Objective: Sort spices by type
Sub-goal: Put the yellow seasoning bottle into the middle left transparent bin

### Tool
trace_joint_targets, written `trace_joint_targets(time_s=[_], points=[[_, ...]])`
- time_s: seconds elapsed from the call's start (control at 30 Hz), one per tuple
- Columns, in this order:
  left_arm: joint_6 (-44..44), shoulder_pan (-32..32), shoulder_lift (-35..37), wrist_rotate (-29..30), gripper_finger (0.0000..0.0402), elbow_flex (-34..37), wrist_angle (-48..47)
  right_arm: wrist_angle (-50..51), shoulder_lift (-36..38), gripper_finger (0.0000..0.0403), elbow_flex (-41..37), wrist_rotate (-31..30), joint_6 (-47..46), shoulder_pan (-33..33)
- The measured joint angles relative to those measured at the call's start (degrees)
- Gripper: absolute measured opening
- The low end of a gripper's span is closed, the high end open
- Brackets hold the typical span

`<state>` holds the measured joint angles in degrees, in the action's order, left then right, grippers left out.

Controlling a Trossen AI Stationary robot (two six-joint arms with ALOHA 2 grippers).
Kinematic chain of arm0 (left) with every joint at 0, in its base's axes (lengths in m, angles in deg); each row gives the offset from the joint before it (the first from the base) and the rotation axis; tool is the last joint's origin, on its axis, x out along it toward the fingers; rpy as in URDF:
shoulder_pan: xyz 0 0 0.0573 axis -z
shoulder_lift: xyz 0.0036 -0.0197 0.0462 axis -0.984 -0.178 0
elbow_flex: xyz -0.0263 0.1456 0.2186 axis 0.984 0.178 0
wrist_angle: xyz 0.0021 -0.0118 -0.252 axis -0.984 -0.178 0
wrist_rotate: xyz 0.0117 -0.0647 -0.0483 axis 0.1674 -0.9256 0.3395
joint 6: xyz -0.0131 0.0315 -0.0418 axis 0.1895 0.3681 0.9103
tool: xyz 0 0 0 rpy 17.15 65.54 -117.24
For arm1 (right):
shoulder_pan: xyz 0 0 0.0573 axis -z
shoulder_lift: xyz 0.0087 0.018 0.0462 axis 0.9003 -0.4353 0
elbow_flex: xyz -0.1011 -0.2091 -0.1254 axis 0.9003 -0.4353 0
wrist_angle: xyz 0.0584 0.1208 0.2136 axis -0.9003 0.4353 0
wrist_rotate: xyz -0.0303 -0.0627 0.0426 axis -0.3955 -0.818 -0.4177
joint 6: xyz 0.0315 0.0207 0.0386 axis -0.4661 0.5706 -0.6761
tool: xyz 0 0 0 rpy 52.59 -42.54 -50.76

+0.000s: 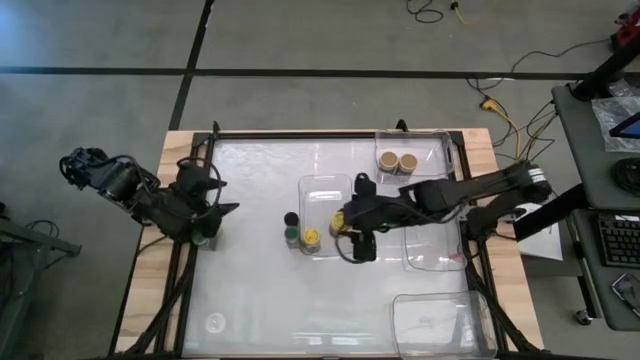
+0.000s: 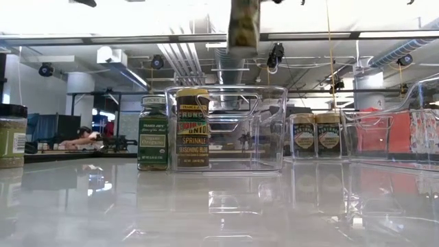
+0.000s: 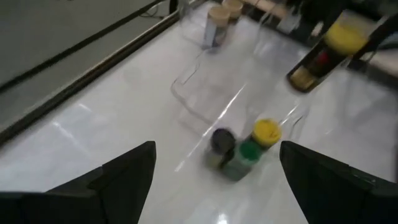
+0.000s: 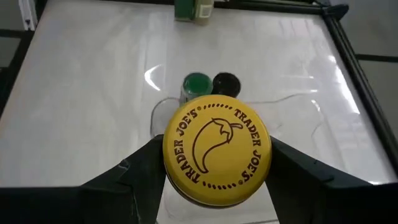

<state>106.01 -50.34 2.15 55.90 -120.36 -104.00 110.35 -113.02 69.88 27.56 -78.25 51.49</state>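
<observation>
A green-lidded spice jar (image 1: 203,238) and another beside it stand at the desk's (image 1: 250,300) left edge, mostly hidden under the left tool (image 1: 212,222) in the high view; the low view cuts one at the picture's edge. That tool hangs over them with fingers spread, holding nothing. Near the desk's middle a black-lidded jar (image 1: 291,218) and a second green-lidded jar (image 1: 291,235) stand touching each other, just outside the left wall of a clear tray (image 1: 325,190); a yellow-lidded jar (image 1: 311,237) stands inside that tray's corner beside them. In the low view the black-lidded jar is hidden behind the green one. Right of these, the right tool (image 4: 217,163) pinches another yellow-lidded jar (image 4: 217,158) by its sides, lifted clear of the desk above the tray; only its bottom shows in the low view. Two tan-lidded jars (image 1: 397,161) stand side by side in the far right tray (image 1: 440,140). Two more clear trays (image 1: 440,325) lie on the right, their edges hard to trace against the glossy desk
</observation>
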Motion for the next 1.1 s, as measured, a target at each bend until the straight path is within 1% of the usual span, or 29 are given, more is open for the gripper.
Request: trace_joint_targets(time_s=[0.07, 0.13, 0.2, 0.27, 0.33, 0.7, 1.1], points=[[-0.48, 0.00, -0.25, 0.14, 0.0327, 0.18, 2.24, -5.39, 2.04, 0.0223, -6.41, 0.78, 0.49, 0.42], [-1.47, 0.00, -0.49, 0.14, 0.0327, 0.30, 3.53, -9.29, 2.73, 0.0223, -11.19, 1.18, 0.94, 0.96], [-1.40, 0.00, -0.41, 0.14, 0.0327, 0.38, 3.65, -11.72, 2.72, 0.0223, -14.40, 1.45, 1.62, 1.41], [-1.04, 0.00, -0.11, 0.16, 0.0327, 0.43, 3.72, -13.28, 1.98, 0.0223, -16.04, 2.81, 1.82, 1.80], [-1.01, 0.00, 0.10, 0.19, 0.0327, 0.78, 4.04, -15.15, 0.63, 0.0223, -16.70, 4.06, 1.80, 1.97], [-2.22, 0.00, 0.40, 0.16, 0.0327, 1.23, 4.12, -21.86, -7.77, 0.0224, -16.99, 5.38, 2.58, 2.01], [-3.37, 0.00, 1.13, 0.16, 0.0327, 1.23, 3.69, -24.37, -11.62, 0.0224, -17.09, 5.35, 2.74, 2.42]])
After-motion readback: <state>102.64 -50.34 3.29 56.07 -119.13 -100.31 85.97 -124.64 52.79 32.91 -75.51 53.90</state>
